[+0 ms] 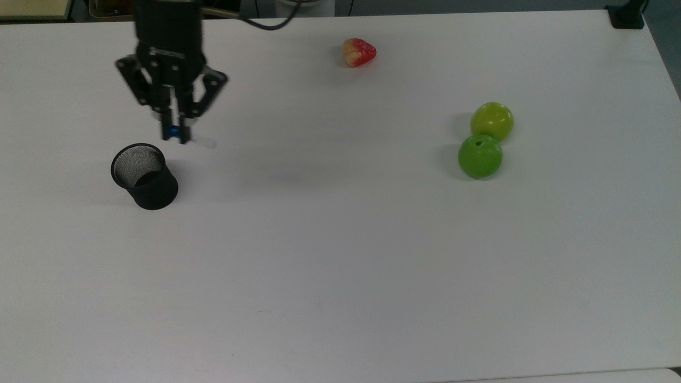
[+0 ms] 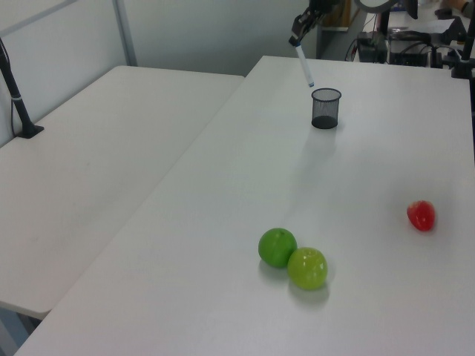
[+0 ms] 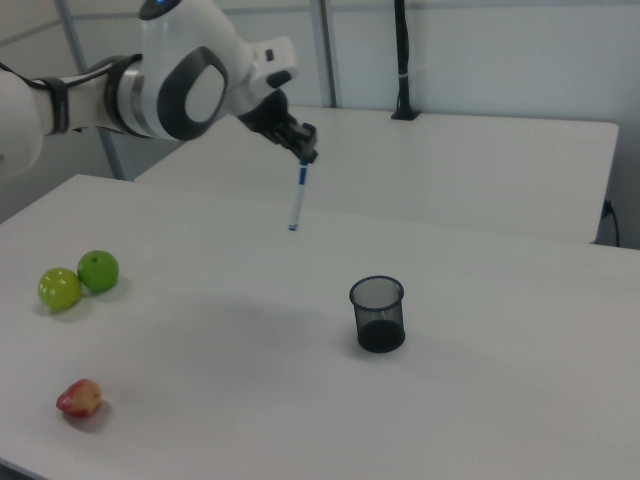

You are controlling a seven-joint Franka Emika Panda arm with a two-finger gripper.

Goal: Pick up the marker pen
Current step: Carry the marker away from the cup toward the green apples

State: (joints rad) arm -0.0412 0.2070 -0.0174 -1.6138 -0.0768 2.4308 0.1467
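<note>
top view: my arm is cut off by the top edge. my gripper [image 1: 175, 133] has its fingers closed on the marker [image 1: 183, 138] at the blue cap; the white barrel is blurred and hard to make out against the table [image 1: 340, 239]. the marker sits up and to the top view's right of the black cup [image 1: 144, 176], apart from it.

left view: my gripper [image 2: 297, 37] is small and partly cut off at the top edge. the marker [image 2: 303, 64] hangs below it, tilted, in the air to the left view's left of the cup [image 2: 326, 108].

right view: my gripper [image 3: 303, 155] pinches the marker [image 3: 297, 198] by its top end; it hangs free, well above the table and apart from the cup [image 3: 378, 314].
</note>
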